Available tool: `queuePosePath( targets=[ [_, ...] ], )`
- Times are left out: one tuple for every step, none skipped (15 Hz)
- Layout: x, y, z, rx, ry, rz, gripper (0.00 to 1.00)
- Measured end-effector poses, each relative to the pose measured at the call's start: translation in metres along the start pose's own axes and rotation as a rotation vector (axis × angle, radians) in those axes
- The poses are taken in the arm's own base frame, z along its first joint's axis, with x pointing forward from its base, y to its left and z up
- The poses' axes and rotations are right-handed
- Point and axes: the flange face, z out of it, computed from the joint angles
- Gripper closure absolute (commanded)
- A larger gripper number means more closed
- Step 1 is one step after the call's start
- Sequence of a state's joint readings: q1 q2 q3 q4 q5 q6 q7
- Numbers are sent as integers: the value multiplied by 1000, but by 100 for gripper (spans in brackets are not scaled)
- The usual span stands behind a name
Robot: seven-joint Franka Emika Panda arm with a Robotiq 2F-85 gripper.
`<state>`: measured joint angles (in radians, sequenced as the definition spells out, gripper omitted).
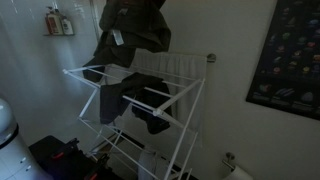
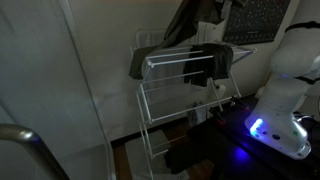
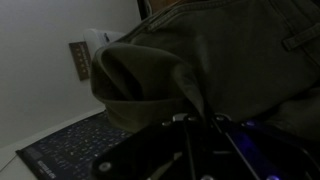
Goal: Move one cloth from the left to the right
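Observation:
The large olive-green cloth (image 1: pixel 135 28) hangs in the air above the white drying rack (image 1: pixel 185 100), bunched, with its small pale tag (image 1: pixel 117 37) showing. It also shows in an exterior view (image 2: pixel 190 22) above the rack's top. In the wrist view the cloth (image 3: pixel 210 50) fills most of the picture, and a fold of it runs down between the dark fingers of my gripper (image 3: pixel 195 120). The gripper is shut on that fold. In both exterior views the gripper itself is hidden at the top edge.
A grey cloth (image 1: pixel 108 97) and a black cloth (image 1: pixel 155 122) hang on the rack. They also show in an exterior view, grey (image 2: pixel 150 60) and black (image 2: pixel 207 55). The robot's white base (image 2: pixel 285 95) stands beside the rack. A dark poster (image 1: pixel 290 55) hangs on the wall.

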<state>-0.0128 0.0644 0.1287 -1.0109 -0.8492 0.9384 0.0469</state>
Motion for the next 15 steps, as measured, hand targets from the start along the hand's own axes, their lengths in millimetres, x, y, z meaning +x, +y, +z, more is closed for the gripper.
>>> queuePosePath(
  targets=[
    [-11,16,-4,10,13,26,95],
    [-21,32,-7,18,25,53,95],
    [-31,47,-9,23,33,83,95],
    [-39,60,-10,25,40,117,95],
    [-46,73,-10,24,43,153,95],
    [-52,85,-9,19,44,196,95],
    [-57,96,-8,11,42,237,95],
    [-60,106,-5,3,37,278,95],
    [-63,115,-1,-6,29,318,95],
    [-64,124,3,-13,19,354,95],
    [-66,133,9,-16,7,390,95],
    [-67,141,14,-18,-5,424,95],
    [-68,149,19,-19,-15,459,95],
    [-69,156,24,-21,-22,493,95],
    [-69,164,28,-23,-26,530,95]
  ],
)
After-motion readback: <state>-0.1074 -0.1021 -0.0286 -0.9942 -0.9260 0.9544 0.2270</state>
